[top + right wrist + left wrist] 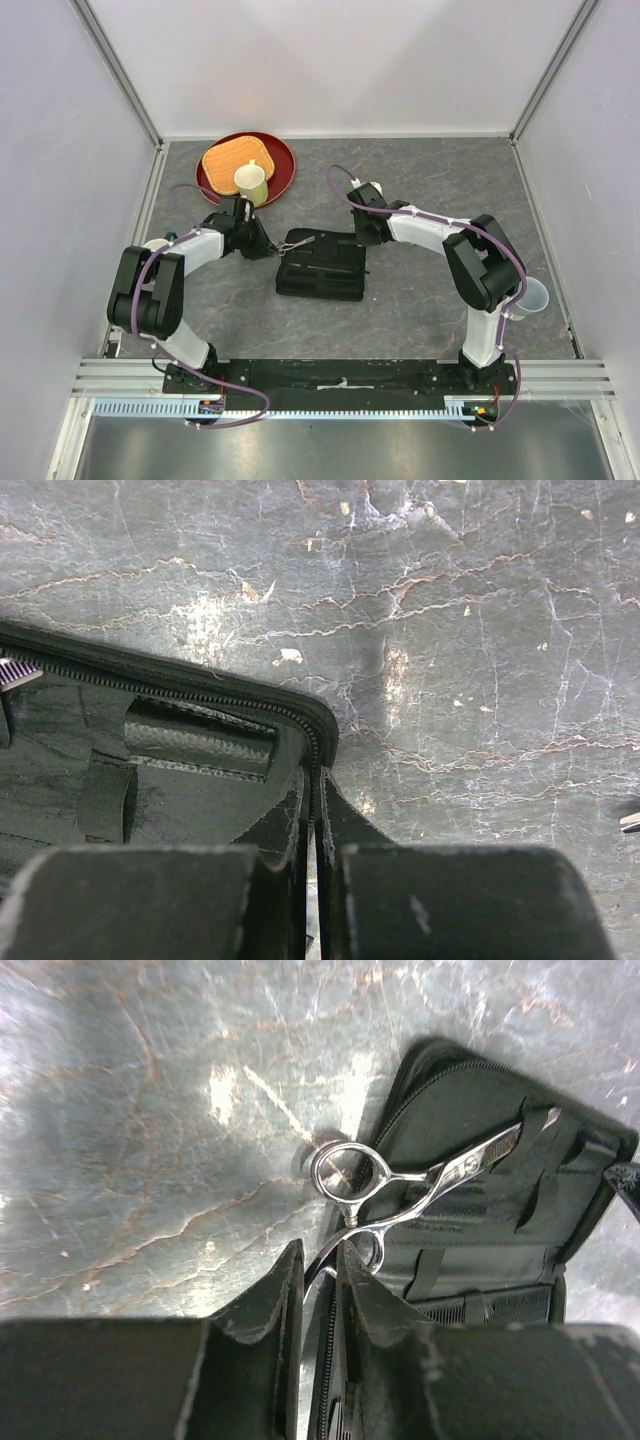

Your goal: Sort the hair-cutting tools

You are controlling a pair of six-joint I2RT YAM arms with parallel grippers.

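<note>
Grey marble table [450, 180], black case [320, 268], red tray [284, 160]

Bare tabletop [450, 170] is lying open behind and right of the case [330, 280]. The red tray [285, 165] with 1 cup [250, 182] is crowding the far left, while the left arm [190, 250] and right arm [440, 230] are flanking the case.

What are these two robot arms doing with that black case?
They are working on an open black rectangular zip case. The jaws of the right arm pinch its corner rim, seemingly steadying it. The jaws of the left arm sit nearly closed at the finger rings of small silver metal scissors lying on it; whether they grip is unclear.
</note>
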